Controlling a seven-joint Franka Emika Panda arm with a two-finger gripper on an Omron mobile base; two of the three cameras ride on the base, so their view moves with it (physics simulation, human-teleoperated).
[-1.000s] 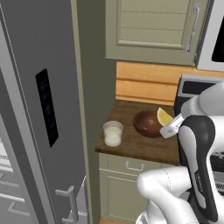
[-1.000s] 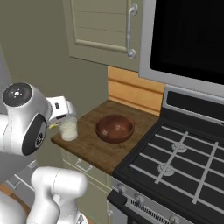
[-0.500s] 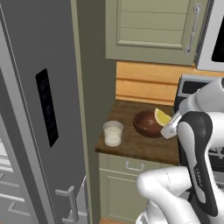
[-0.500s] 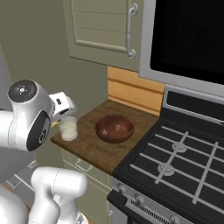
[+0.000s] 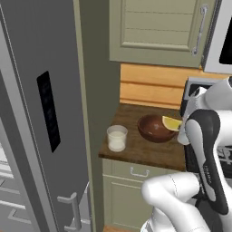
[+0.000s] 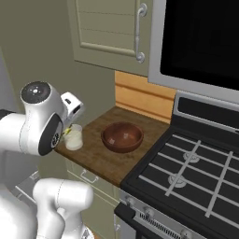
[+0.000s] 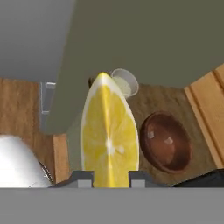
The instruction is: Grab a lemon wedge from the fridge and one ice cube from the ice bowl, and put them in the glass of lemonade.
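My fingers (image 7: 111,177) pinch lemon wedge (image 7: 109,138), held above counter (image 5: 149,152), nearer me than brown bowl (image 5: 155,128) and glass of lemonade (image 5: 117,138).

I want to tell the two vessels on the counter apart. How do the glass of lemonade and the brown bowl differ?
The glass of lemonade is clear and pale; the brown bowl is dark and opaque. The glass is narrow and upright-sided, the bowl wide and low. The glass stands nearer the fridge, the bowl nearer the stove. Both are round, upright and apart on the wooden counter.
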